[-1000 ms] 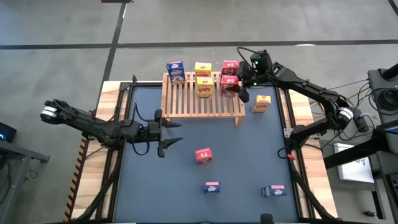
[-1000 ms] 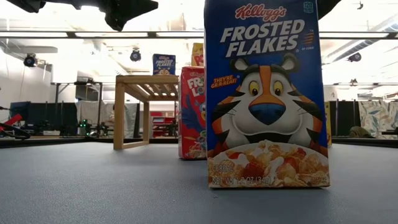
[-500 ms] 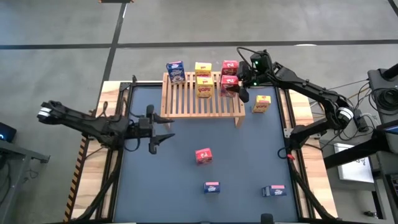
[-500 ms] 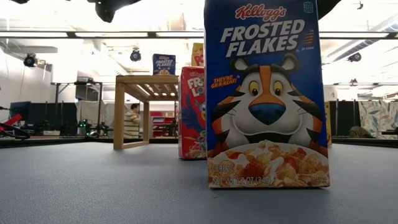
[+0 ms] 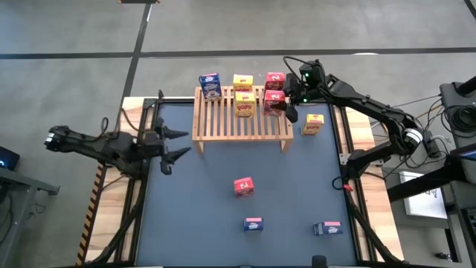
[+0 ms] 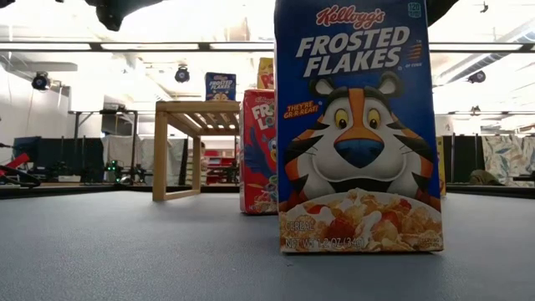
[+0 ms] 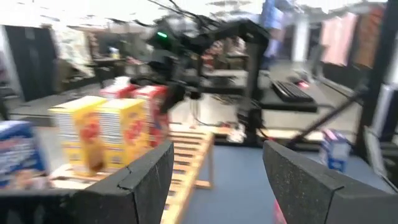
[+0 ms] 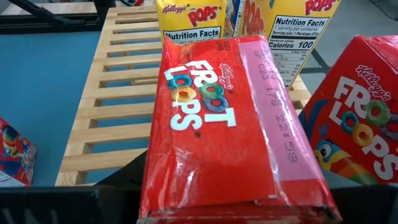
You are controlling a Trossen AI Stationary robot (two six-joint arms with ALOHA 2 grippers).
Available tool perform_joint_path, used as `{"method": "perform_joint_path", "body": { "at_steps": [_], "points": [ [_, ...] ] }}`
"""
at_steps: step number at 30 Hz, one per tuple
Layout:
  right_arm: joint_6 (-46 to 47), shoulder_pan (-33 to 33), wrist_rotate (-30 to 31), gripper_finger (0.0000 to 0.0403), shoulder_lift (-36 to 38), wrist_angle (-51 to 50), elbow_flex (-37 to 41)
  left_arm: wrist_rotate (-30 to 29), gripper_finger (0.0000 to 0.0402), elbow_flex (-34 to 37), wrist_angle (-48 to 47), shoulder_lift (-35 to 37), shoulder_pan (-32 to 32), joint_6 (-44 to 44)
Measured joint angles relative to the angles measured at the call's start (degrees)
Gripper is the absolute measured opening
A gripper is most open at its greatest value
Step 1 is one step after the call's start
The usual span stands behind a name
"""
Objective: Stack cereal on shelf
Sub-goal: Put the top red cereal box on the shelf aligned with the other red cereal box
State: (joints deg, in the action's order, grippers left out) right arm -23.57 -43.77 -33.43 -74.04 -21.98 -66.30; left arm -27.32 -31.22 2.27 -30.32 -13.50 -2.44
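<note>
dark matting covers your table, with pale wooden strips showing along both side edges. your shelf stands at the far edge, its slatted top mostly bare toward the near and left side. on it, along the back, sit a blue box, two yellow boxes and a red box. your right gripper is over the shelf's right end, jaws clamped on a red froot loops box just beside the other red one. another yellow box stands on the table right of the shelf, near the edge. your left gripper hangs at the left edge with jaws apart and nothing between them, well clear of everything. wide bare matting separates the shelf from a red box, a blue box and a second blue box near the front edge.
</note>
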Motion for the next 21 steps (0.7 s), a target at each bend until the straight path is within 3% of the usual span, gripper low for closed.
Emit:
{"method": "perform_joint_path", "body": {
  "at_steps": [8,16,21],
  "points": [
    [-0.01,0.0,0.01,0.0185,0.0,0.02,0.0,-0.85,0.0231,5.61,0.27,8.69,0.0,-0.24],
    [-0.01,0.0,0.0,0.0185,0.0,0.07,0.0,-2.81,0.0231,16.11,11.9,16.68,0.0,-0.04],
    [-0.01,0.0,0.0,0.0185,0.0,0.13,0.0,-2.81,0.0231,18.58,14.73,18.79,0.0,-0.01]
  ]
}}
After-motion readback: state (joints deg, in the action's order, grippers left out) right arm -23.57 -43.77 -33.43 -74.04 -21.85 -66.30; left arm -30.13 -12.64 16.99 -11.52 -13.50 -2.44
